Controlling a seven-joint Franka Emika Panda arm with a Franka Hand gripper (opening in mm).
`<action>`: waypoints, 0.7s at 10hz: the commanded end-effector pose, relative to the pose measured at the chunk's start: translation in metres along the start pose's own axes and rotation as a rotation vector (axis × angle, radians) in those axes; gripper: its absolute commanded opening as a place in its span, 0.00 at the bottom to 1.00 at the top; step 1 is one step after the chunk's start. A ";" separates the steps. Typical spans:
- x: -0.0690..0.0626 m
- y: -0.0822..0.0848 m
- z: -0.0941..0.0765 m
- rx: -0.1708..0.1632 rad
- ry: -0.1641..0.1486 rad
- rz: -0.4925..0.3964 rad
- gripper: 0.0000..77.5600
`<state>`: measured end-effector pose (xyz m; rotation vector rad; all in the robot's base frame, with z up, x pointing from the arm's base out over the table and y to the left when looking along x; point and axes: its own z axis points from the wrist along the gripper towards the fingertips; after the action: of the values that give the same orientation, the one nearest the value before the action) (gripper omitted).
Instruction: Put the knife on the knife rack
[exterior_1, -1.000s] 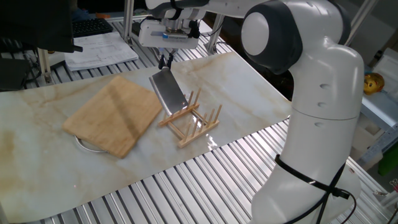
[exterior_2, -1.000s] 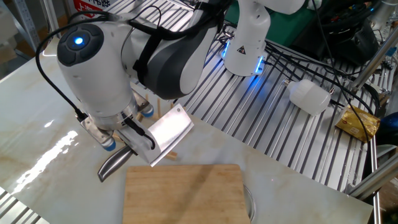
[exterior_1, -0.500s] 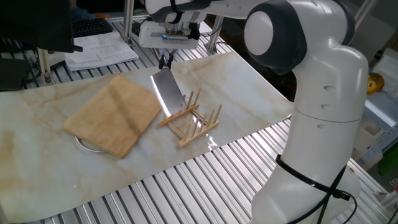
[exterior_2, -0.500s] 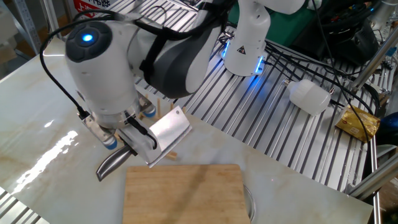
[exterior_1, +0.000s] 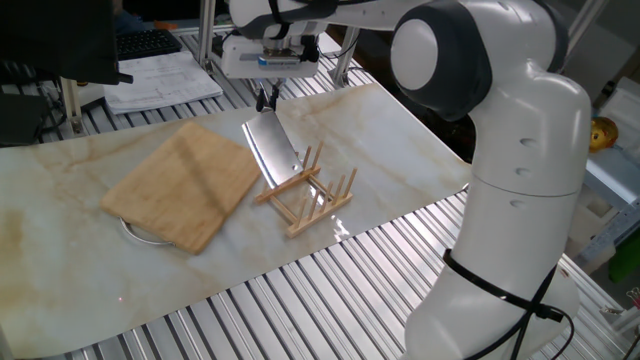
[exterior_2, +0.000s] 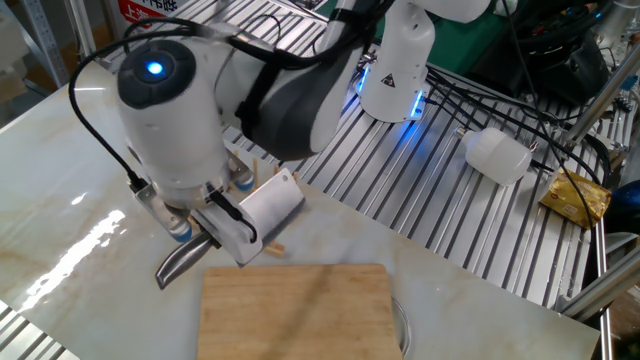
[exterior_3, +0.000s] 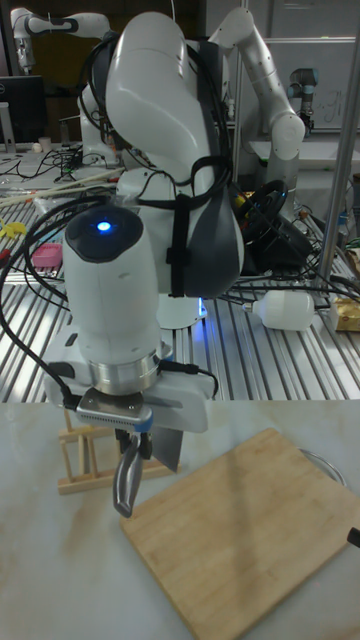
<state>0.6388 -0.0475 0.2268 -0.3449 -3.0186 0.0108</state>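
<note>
My gripper (exterior_1: 265, 97) is shut on the silver handle of the knife (exterior_1: 272, 150), a cleaver with a broad grey blade. The blade slants down toward the knife rack (exterior_1: 308, 195), and its lower end lies at the rack's far pegs. In the other fixed view the knife (exterior_2: 262, 212) shows below my wrist, its handle sticking out toward the lower left, and my gripper (exterior_2: 200, 232) hides most of the rack. In the tall view the knife (exterior_3: 165, 450) hangs from my gripper (exterior_3: 125, 432) in front of the right half of the knife rack (exterior_3: 75, 450).
A bamboo cutting board (exterior_1: 185, 183) lies left of the rack, resting on a metal rim (exterior_1: 135, 232). The marble tabletop (exterior_1: 60, 230) ends in slatted metal rails. A white light bulb and cables lie beyond the table. Papers (exterior_1: 160, 80) sit at the back.
My wrist has shifted slightly and turned, so the blade looks narrower and more edge-on in the other fixed view. The knife stays at the rack's far pegs.
</note>
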 end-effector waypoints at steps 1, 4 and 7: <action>0.005 -0.003 -0.010 0.003 0.001 -0.027 0.02; 0.012 -0.007 -0.020 0.020 0.017 -0.057 0.02; 0.024 -0.012 -0.024 0.047 0.025 -0.094 0.02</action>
<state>0.6160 -0.0534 0.2519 -0.2145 -2.9958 0.0555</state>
